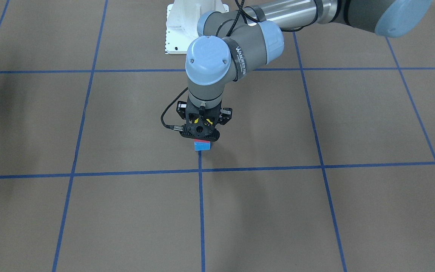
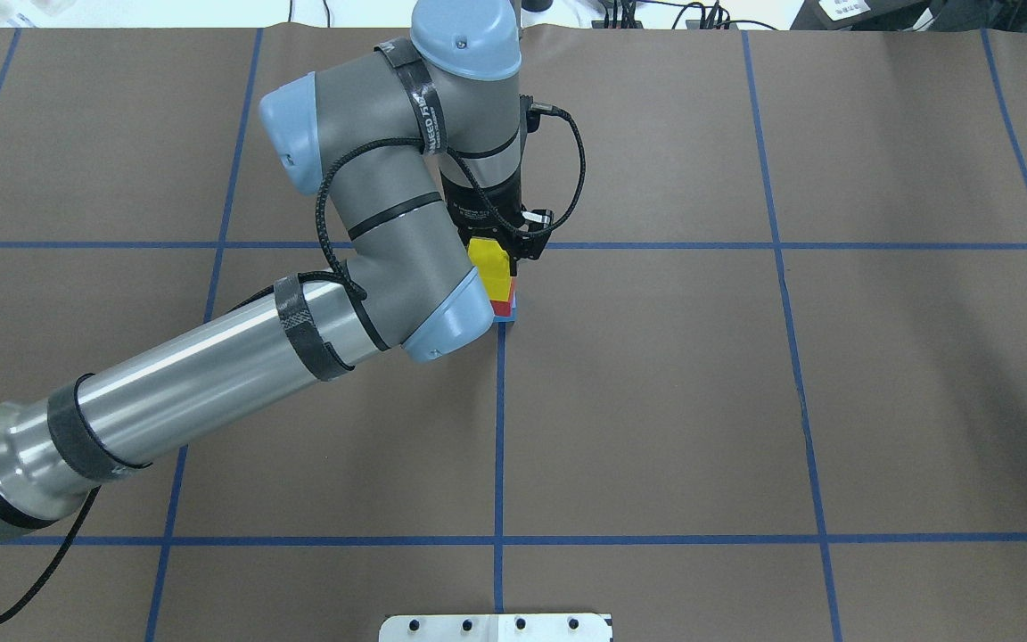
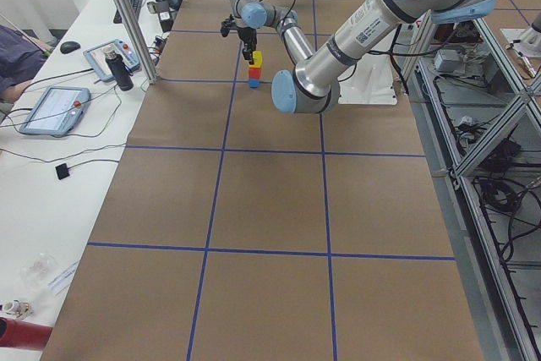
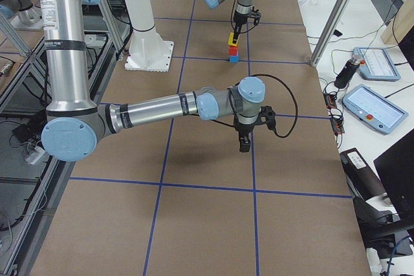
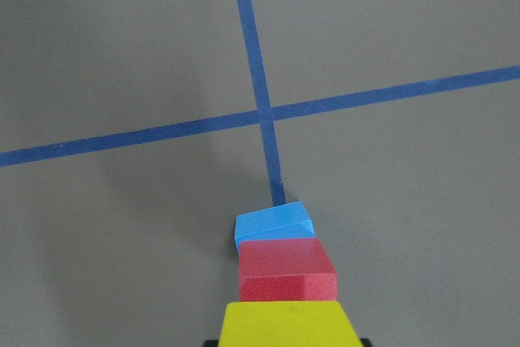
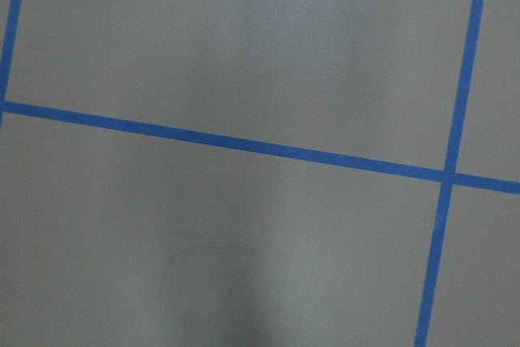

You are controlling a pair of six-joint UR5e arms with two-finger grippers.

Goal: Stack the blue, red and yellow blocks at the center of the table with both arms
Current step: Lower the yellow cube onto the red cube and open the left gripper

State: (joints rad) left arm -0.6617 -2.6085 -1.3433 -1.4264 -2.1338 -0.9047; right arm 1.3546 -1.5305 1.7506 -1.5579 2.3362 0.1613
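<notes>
A blue block (image 5: 273, 223) sits on the table next to a tape crossing, with a red block (image 5: 286, 269) on it and a yellow block (image 5: 289, 324) on top. The stack also shows in the overhead view, with the yellow block (image 2: 488, 266) uppermost. My left gripper (image 2: 497, 254) points straight down over the stack, its jaws on either side of the yellow block and seemingly shut on it. In the front-facing view the gripper (image 1: 201, 136) hides the yellow block. My right gripper (image 4: 244, 144) hangs low over bare table, far from the stack; I cannot tell its state.
Brown paper covers the table (image 2: 656, 401), marked by a blue tape grid. The robot's white base plate (image 1: 187, 26) is at the near edge. Monitors, tablets and cables lie on the operators' side desk (image 3: 59, 107).
</notes>
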